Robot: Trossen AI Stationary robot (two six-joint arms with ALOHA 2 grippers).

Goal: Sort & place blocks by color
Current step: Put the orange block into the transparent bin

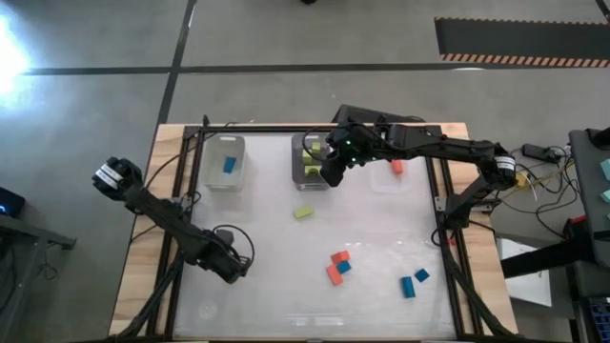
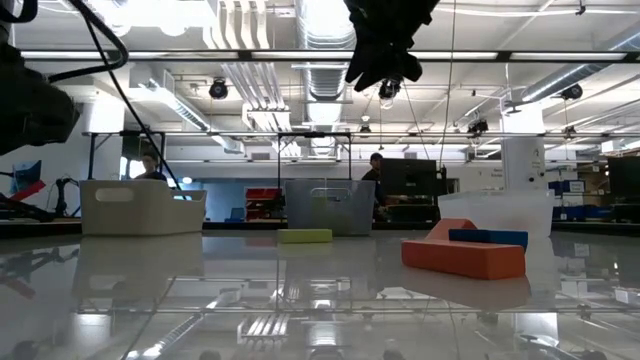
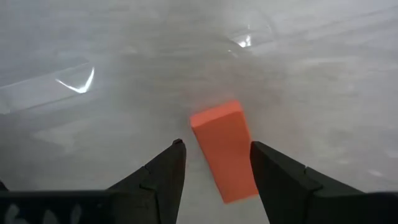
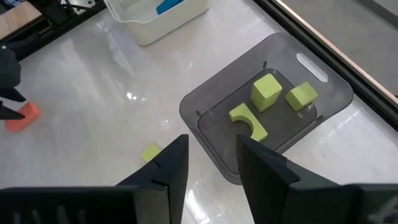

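White tabletop (image 1: 286, 276): grey bin (image 4: 211, 109) holds three lime blocks (image 4: 267, 92), my right gripper (image 4: 211, 158) open above; left gripper (image 3: 214, 165) open around orange block (image 3: 225, 149).

White glossy table (image 1: 248, 286) in a wooden frame. Three bins along its far edge: white bin (image 1: 225, 162) toward the far left corner, grey bin (image 4: 224, 106) at mid-edge, clear bin (image 1: 412, 171) toward the far right corner. Beyond the table, a black-and-orange striped strip (image 1: 519, 40) on the floor; a person (image 2: 376, 178) at a monitor in the room behind.
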